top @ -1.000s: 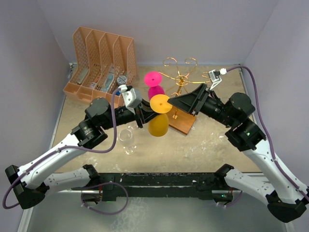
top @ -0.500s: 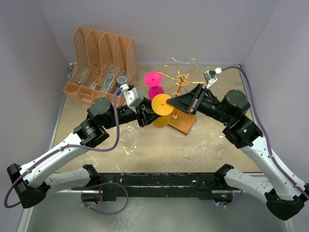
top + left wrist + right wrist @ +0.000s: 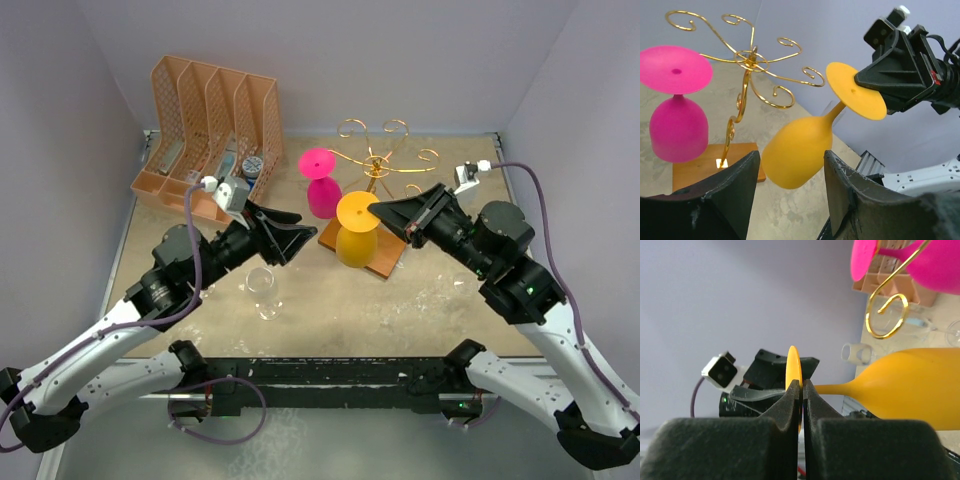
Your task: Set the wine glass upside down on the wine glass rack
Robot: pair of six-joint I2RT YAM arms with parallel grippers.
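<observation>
My right fingers are pressed together on the foot of the orange wine glass, pinching that thin disc edge-on. The glass hangs bowl-down with its stem tilted, over the near-left part of the wooden base of the wine glass rack. It is on none of the curled arms yet. My left fingers are spread with nothing between them, just left of the bowl and not touching it.

The pinch is a slim one, so I judge slow travel matters here: any jerk could let the bowl swing. I would level the foot first, then slide the stem into the open end of a free curl so the foot rests on the wire. I would choose a curl well away from the pink wine glass hanging at the left.
</observation>
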